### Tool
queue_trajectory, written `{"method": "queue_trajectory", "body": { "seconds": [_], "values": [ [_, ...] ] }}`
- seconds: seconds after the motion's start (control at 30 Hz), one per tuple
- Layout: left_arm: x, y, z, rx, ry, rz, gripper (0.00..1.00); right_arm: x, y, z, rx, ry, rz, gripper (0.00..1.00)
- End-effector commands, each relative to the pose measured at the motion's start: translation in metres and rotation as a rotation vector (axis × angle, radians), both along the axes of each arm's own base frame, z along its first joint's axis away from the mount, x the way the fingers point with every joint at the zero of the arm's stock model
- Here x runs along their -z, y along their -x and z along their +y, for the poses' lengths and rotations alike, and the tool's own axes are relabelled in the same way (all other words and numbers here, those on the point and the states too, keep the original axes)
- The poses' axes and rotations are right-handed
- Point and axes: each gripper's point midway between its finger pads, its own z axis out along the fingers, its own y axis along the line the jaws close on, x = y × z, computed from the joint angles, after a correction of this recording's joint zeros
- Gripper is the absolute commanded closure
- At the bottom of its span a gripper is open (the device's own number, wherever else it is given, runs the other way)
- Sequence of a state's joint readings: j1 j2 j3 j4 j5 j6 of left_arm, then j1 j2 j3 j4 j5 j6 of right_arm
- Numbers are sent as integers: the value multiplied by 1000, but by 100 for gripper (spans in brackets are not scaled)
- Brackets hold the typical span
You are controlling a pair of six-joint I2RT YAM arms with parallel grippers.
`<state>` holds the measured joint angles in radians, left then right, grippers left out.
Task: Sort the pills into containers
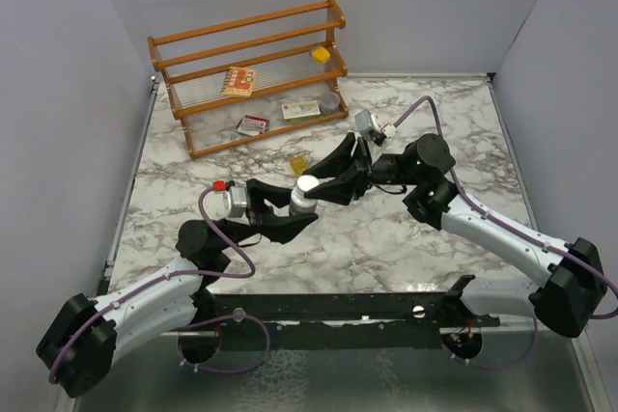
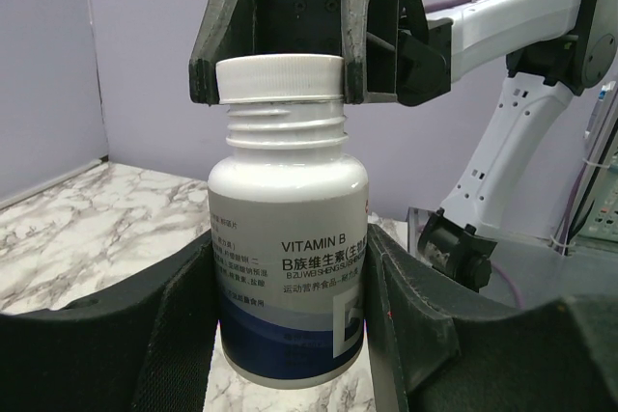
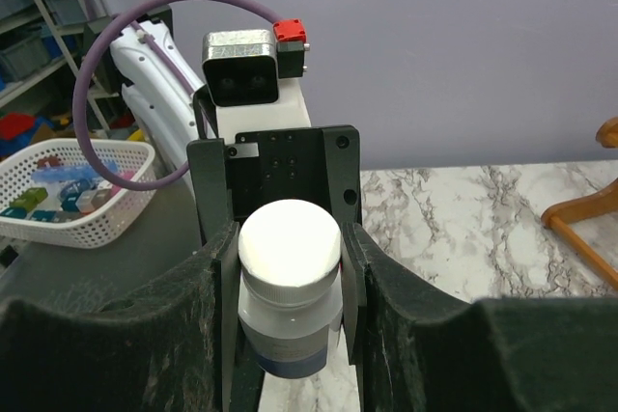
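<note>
My left claw [image 2: 290, 272] is clamped on the body of the bottle [image 2: 288, 229], with one finger on each side. My right claw [image 3: 290, 243] is clamped on the white cap [image 2: 280, 76]. The bottle is held up straight between my two arms, near the middle of the table [image 1: 386, 238]. Its bottom does not touch the table. I can see the screw rings under the cap, so I think the cap is loose but not yet off.

There is a small yellow box on the table, just past the bottle on the way to the wooden rack [image 1: 251, 65].

Here is what could go wrong. If I pull the cap up while it catches on the rings, the whole bottle could slide out of my left claw. The bottle is smooth and round, so it could also spin or tip if I twist too hard. The cap is thin, so it could pop out of my right claw and roll away. If the bottle falls, it could knock the yellow box around
</note>
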<state>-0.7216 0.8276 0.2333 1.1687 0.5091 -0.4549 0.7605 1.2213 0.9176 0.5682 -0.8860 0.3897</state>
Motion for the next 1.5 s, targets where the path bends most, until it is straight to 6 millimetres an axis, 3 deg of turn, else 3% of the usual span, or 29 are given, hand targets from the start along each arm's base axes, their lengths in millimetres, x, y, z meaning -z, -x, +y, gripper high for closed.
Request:
{"method": "queue_trajectory", "body": {
  "seconds": [0.0, 0.8, 1.47],
  "values": [
    [-21, 5, 3, 1, 36, -62, 100, 7, 12, -1, -37, 6, 2, 99],
    [-40, 5, 12, -54, 60, -126, 100, 6, 19, -5, -37, 10, -10, 99],
    [-49, 10, 4, -18, 7, -210, 100, 17, 18, 2, -71, 65, 15, 99]
  ]
}}
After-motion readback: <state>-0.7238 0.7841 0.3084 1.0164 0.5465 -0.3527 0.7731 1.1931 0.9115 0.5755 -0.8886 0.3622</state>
